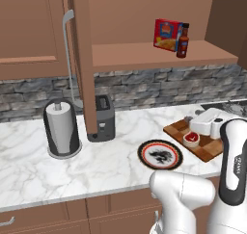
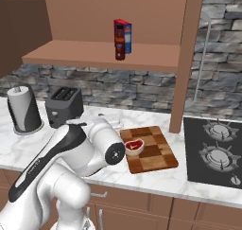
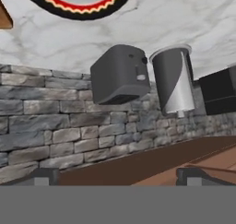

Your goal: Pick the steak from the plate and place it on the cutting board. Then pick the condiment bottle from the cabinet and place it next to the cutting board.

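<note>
Starting nearest the base, the plate [image 1: 160,154] lies bare on the marble counter [image 1: 96,161]. Just beyond it the steak [image 2: 133,145] rests on the cutting board [image 2: 153,158], so the first half looks done. The gripper [image 3: 117,177] is empty, jaws spread wide. Further back stand a toaster [image 1: 103,117] and paper towel roll [image 1: 61,128]. Farthest, the condiment bottle [image 1: 183,41] waits on the cabinet [image 1: 159,55] shelf, just beside a red and yellow box [image 1: 167,34] that may crowd the grasp.
</note>
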Motion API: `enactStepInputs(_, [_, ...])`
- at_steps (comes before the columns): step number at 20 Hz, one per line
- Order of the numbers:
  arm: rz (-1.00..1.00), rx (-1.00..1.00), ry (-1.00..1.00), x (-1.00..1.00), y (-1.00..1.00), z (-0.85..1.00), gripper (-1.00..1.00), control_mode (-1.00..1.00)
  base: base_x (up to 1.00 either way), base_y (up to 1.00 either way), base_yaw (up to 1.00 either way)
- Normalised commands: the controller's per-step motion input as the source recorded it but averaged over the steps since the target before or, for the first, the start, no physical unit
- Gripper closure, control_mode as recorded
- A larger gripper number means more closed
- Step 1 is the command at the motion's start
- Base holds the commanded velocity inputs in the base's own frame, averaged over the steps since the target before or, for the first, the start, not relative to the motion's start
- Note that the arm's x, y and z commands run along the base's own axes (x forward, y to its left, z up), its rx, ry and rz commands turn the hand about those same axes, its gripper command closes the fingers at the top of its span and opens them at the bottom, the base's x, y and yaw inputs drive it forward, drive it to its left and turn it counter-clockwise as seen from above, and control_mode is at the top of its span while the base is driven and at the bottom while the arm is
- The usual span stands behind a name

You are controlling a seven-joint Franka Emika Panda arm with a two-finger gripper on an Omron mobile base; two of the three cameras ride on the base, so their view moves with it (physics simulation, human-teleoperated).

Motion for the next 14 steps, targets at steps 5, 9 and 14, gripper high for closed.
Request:
enactStepInputs(5, [0.0, 0.0, -0.08, -0.05, 0.08, 0.08, -1.0, -1.0, 0.0, 0.0, 0.0])
enactStepInputs(9, [0.0, 0.0, -0.04, 0.0, 0.03, 0.26, -1.0, -1.0, 0.0, 0.0, 0.0])
enactStepInputs(14, [0.0, 0.0, -0.01, 0.0, 0.04, 0.32, -1.0, -1.0, 0.0, 0.0, 0.0])
